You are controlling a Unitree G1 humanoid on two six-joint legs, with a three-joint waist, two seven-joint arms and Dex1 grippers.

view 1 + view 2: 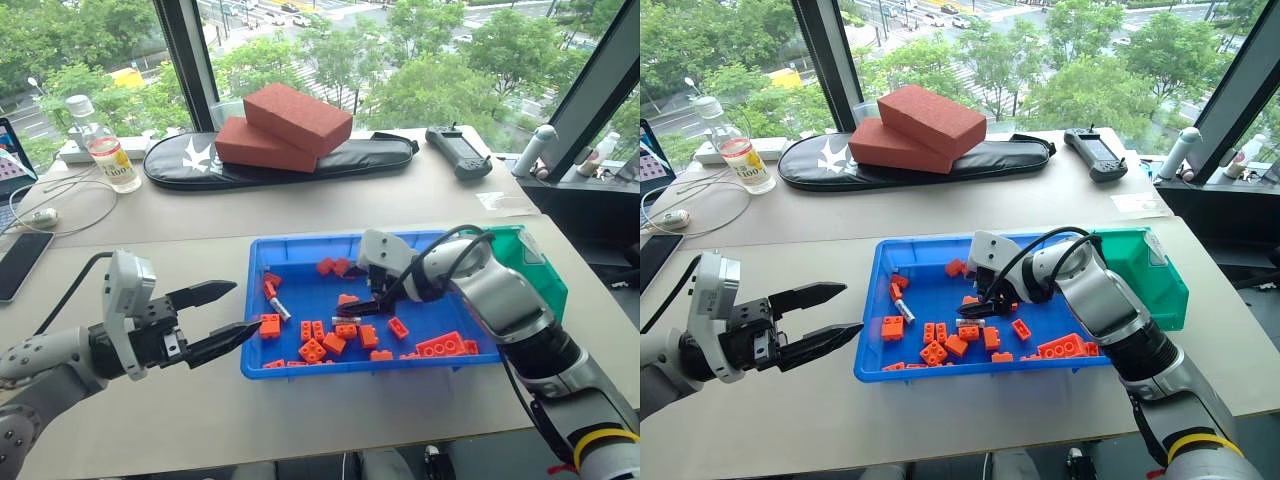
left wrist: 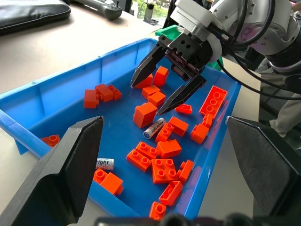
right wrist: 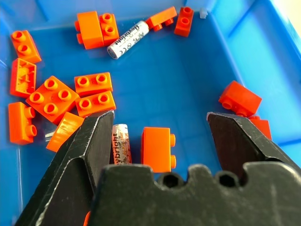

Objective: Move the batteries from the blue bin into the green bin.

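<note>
Spread wide and empty, the left gripper (image 1: 225,312) is held by the blue bin's (image 1: 300,250) left edge while the right gripper (image 2: 165,82), also spread, is lowered over two batteries (image 2: 154,128) still inside, none seen in the green bin (image 1: 540,268).

Battery (image 3: 120,143) in the blue bin (image 3: 244,56), mid-floor: partial lettering "ybright". Battery (image 2: 104,164) near the bin's short wall: lettering ending "ight". Bottle (image 1: 103,150) at the table's far left edge: label numerals "100". Remaining print is illegible.
</note>
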